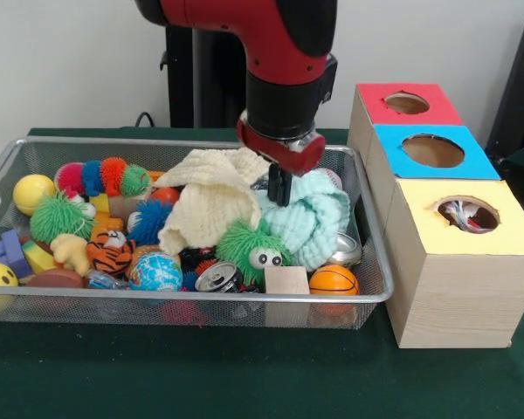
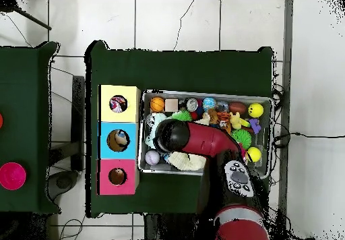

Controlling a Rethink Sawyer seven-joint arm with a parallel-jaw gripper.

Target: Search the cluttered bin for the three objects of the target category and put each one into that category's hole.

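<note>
Only frontally, fingers [image 1: 280, 187] (overhead: hidden)

One wire bin [image 1: 17, 148] sits at the frame's left. At the right stand three wooden boxes, each with one round hole: one red [image 1: 386, 112], one blue [image 1: 402, 170], one yellow [image 1: 454, 262]. Inside the bin: two cloths, cream [image 1: 211, 196] and mint [image 1: 313, 223]; two yellow balls [image 1: 32, 192]; two drink cans [image 1: 217, 278]; one basketball [image 1: 334, 279]; one globe ball [image 1: 155, 271].

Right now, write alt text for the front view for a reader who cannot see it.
A red and black robot arm reaches down into a wire basket crammed with toys, its claw between a cream cloth and a mint cloth. To the right stand three wooden boxes with red, blue and yellow tops, each with a round hole.
</note>
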